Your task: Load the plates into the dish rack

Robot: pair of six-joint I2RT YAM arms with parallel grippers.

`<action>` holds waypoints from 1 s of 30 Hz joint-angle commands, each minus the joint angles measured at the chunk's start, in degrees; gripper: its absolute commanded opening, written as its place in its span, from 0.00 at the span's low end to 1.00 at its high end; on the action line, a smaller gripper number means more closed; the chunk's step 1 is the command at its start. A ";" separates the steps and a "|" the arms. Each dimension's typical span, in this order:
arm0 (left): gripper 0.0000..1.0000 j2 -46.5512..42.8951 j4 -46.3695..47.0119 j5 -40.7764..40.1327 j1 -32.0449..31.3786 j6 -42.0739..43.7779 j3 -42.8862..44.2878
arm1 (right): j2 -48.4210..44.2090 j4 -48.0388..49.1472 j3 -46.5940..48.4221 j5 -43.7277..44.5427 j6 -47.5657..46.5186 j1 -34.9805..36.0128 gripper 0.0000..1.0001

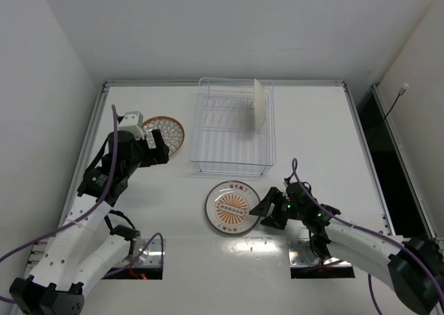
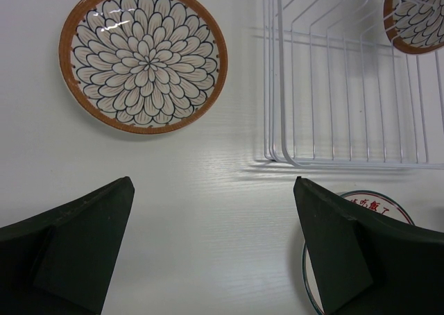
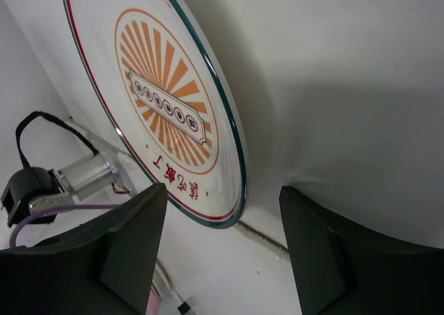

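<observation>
An orange-rimmed plate (image 1: 168, 132) lies flat on the table left of the dish rack (image 1: 233, 131); the left wrist view shows the plate (image 2: 143, 56) and the rack (image 2: 340, 86). A second orange-rimmed plate (image 1: 261, 105) stands on edge in the rack's right side and also shows in the left wrist view (image 2: 416, 13). The sunburst plate (image 1: 232, 207) lies flat in front of the rack. My left gripper (image 1: 161, 148) is open and empty above the table (image 2: 214, 245), short of the flat plate. My right gripper (image 1: 264, 215) is open (image 3: 222, 239) at the sunburst plate's (image 3: 166, 100) right rim, not touching it.
The white table (image 1: 312, 141) has a raised metal border. Purple cables (image 1: 111, 162) run along both arms. The arm bases and their mounting cut-outs (image 1: 139, 266) are at the near edge. A dark gap (image 1: 388, 155) lies past the table's right edge.
</observation>
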 commanded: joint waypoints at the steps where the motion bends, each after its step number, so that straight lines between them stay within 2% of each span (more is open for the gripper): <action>1: 1.00 -0.19 0.79 -0.31 -0.45 -0.60 0.09 | 0.87 -0.73 -2.97 -0.38 -3.62 0.16 0.63; 5: 1.00 -0.19 0.79 -0.31 -0.45 -0.60 0.09 | -2.90 -2.08 -4.28 1.55 -3.02 0.16 0.59; 10: 1.00 -0.19 0.79 -0.31 -0.45 -0.60 0.09 | -1.60 0.02 -4.28 3.05 -1.96 0.16 0.49; 14: 1.00 -0.19 0.79 -0.31 -0.45 -0.60 0.09 | 5.25 6.61 -4.90 3.05 -1.34 0.16 0.43; 22: 1.00 -0.19 0.79 0.22 -0.45 -0.60 0.09 | 18.26 10.75 -0.24 3.05 -4.32 0.69 0.42; 23: 1.00 0.33 0.79 0.22 -0.45 -0.60 0.09 | 20.71 10.75 0.37 3.05 -5.11 0.69 0.38; 24: 1.00 0.33 0.79 0.22 -0.45 -0.60 0.09 | 21.61 10.75 0.90 3.05 -5.73 0.69 0.27; 26: 1.00 0.33 0.79 0.22 -0.45 -0.60 0.09 | 22.32 9.27 1.70 3.05 -6.96 0.69 0.14; 27: 1.00 0.33 0.79 0.22 -0.45 -0.60 0.09 | 22.32 8.48 1.70 3.05 -6.97 0.69 0.03; 30: 1.00 0.33 0.79 0.22 -0.45 -0.60 0.09 | 18.39 3.14 2.39 4.44 -8.63 1.21 0.00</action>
